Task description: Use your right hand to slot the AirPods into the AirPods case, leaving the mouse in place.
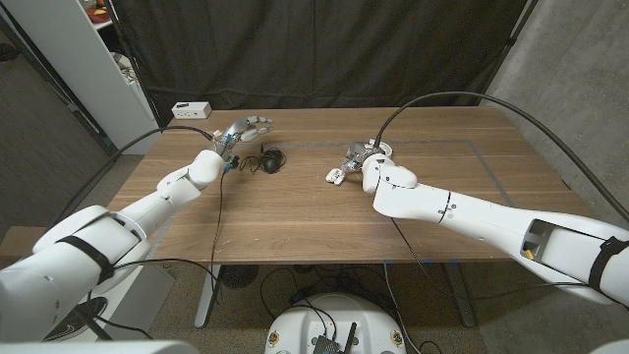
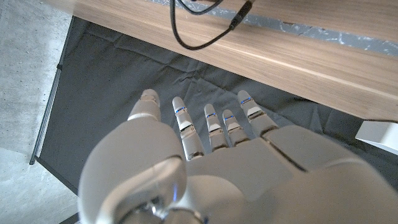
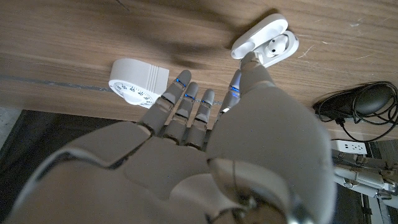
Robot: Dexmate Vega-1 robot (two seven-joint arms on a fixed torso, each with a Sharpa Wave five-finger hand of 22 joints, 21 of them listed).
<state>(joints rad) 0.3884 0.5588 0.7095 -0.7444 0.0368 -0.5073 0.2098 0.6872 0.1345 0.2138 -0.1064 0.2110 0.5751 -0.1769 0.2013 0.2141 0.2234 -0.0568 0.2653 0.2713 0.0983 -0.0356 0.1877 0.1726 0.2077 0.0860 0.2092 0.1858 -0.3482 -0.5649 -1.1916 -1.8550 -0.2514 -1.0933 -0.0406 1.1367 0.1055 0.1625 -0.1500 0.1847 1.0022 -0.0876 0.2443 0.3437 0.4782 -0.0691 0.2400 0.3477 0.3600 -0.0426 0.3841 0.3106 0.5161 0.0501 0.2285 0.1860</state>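
Your right hand (image 1: 366, 159) hovers over the table (image 1: 295, 226), thumb and index finger closed on the open AirPods case (image 1: 335, 176). At ten o'clock sits the mouse (image 1: 271, 159); beyond it your left hand (image 1: 244, 131) hangs released.

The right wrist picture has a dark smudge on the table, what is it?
In the right wrist view it is a soft blurry shadow on the wood beside the open AirPods case, probably cast by the right hand; the hand itself looks huge and slightly blurred, being so near the camera.
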